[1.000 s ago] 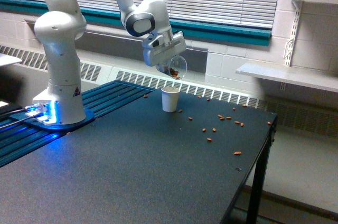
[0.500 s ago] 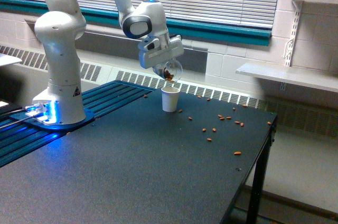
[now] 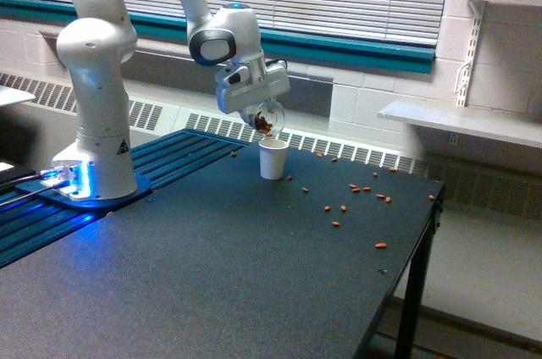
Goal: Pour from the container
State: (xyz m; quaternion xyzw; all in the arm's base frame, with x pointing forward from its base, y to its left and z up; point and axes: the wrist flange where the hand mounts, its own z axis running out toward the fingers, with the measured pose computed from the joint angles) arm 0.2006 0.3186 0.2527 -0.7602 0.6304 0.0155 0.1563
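The container [image 3: 266,115], a clear cup with brown nut-like pieces showing through its wall, hangs tilted just above the small white paper cup [image 3: 273,158]. My gripper [image 3: 251,88] is shut on the container, and its white housing hides the part it holds. The paper cup stands upright on the dark table [image 3: 212,274] directly below the container's lowered side. The nuts are gathered at that lowered side.
Several loose nuts [image 3: 364,190] lie scattered on the table to the exterior view's right of the paper cup, toward the table's right edge [image 3: 423,232]. The arm's white base [image 3: 93,122] stands at the exterior view's left. A radiator and a window with blinds run behind the table.
The gripper and the container have moved toward the exterior view's left and now sit over the paper cup. The container has tipped further, and the nuts have slid to its lowered side.
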